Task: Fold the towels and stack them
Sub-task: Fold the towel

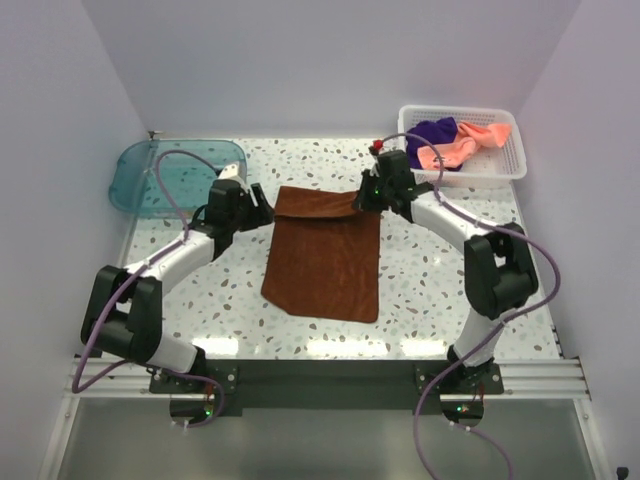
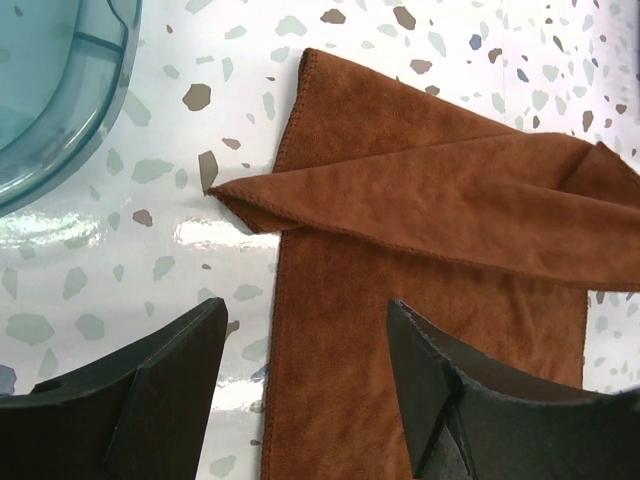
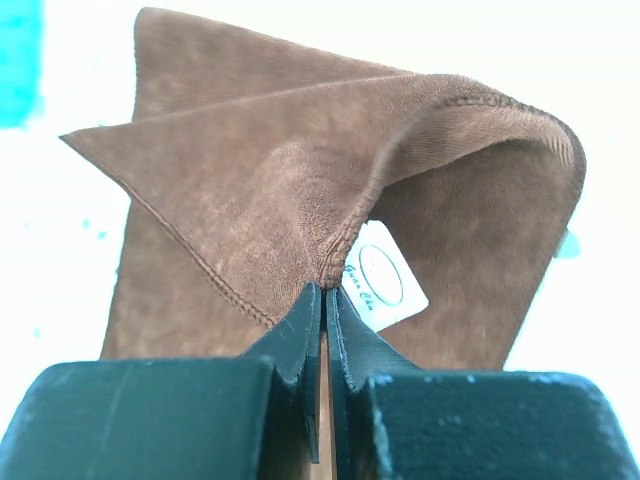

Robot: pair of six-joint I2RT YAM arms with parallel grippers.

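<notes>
Mid-table on the white speckled terrazzo table (image 1: 430, 290): rust-brown terry-cloth towel (image 1: 325, 265), spread lengthwise, near edge twd the arm bases. Pinched at its far-right corner by the right gripper (image 1: 368, 197) — jaws fully closed on the cloth, hem bunched between the black fingertips (image 3: 300, 330) in the right-wrist view, small white sewn-in label (image 3: 385, 285) just beside them. Corner held raised and folded nearward over the towel itself, w/ a slanted fold tapering to a point past the towel's left hem. Over the far-left corner, the left gripper (image 2: 305, 310) — jaws spread wide, nothing between them, one finger above bare table, the other above cloth. In the white mesh plastic basket (image 1: 505, 165) at far right: salmon-pink towel (image 1: 462, 148) hanging over the rim, deep purple towel (image 1: 435, 130) crumpled beside it. At far left, teal translucent plastic tray (image 1: 150, 185), apart from the brown cloth.
</notes>
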